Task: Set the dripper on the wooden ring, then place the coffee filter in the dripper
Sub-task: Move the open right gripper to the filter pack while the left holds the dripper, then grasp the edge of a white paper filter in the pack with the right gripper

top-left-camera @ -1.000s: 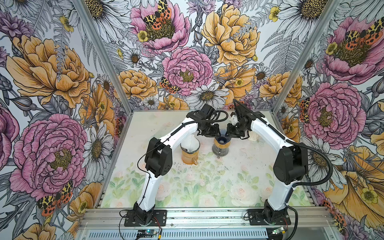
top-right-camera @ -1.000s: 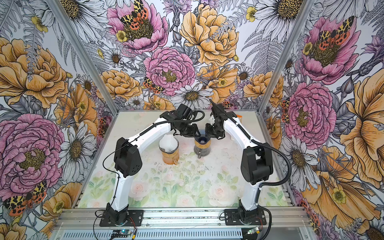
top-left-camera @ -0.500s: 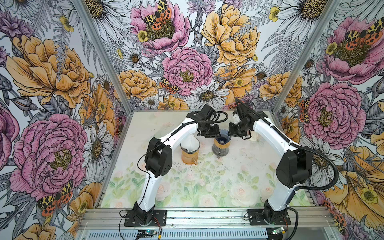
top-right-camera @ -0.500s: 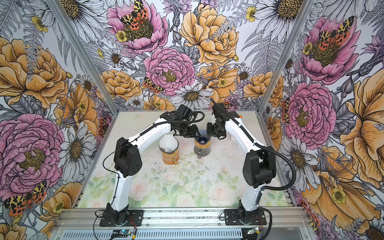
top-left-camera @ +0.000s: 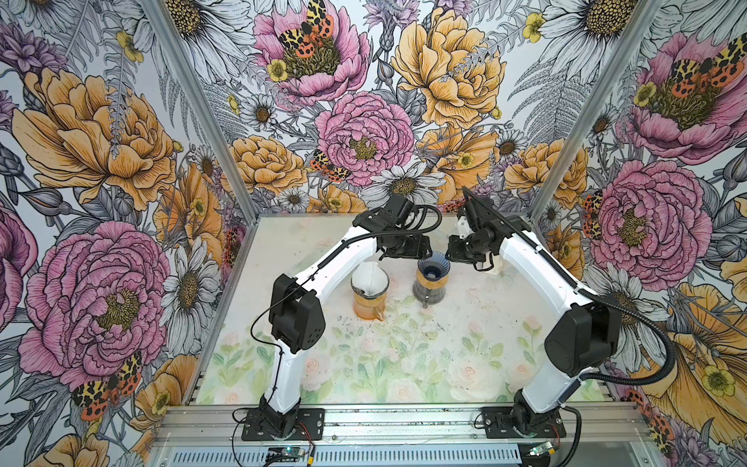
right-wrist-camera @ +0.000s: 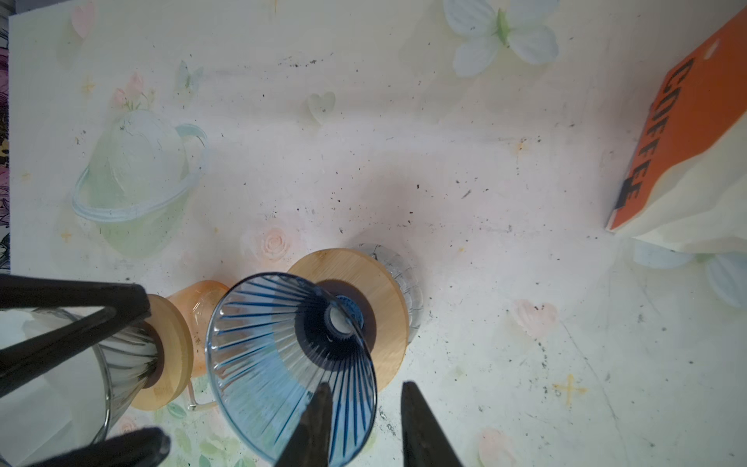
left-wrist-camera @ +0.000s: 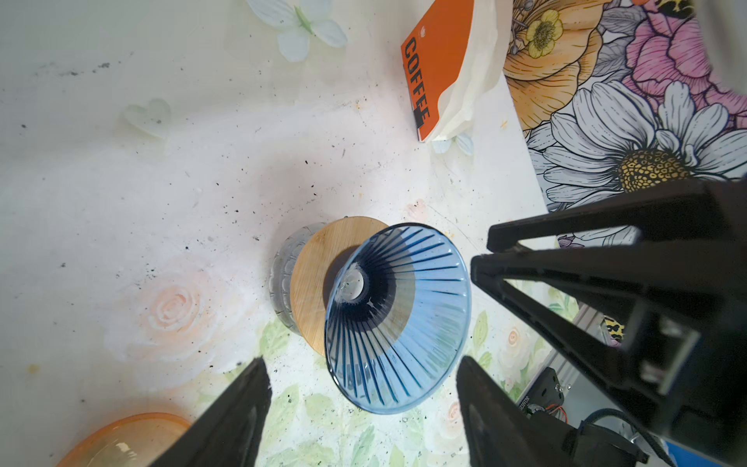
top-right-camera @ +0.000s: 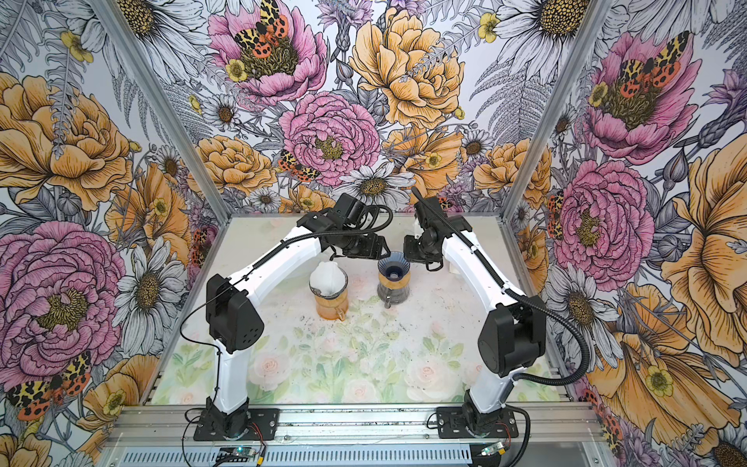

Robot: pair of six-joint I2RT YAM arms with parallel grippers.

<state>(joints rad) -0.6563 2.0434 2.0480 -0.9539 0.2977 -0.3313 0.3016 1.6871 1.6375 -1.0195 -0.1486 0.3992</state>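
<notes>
Floral tabletop (top-left-camera: 364,364); dripper (top-left-camera: 433,265) between left tool (left-wrist-camera: 359,360), right tool (right-wrist-camera: 366,385); coffee filter (top-left-camera: 368,277) aside.

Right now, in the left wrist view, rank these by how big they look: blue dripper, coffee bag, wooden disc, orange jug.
Largest: blue dripper, also nearest the camera.
Next, too alike to rank: coffee bag, farther off and cut by the frame edge, and wooden disc, half hidden behind the dripper.
Smallest: orange jug, only a sliver of rim shows.
</notes>
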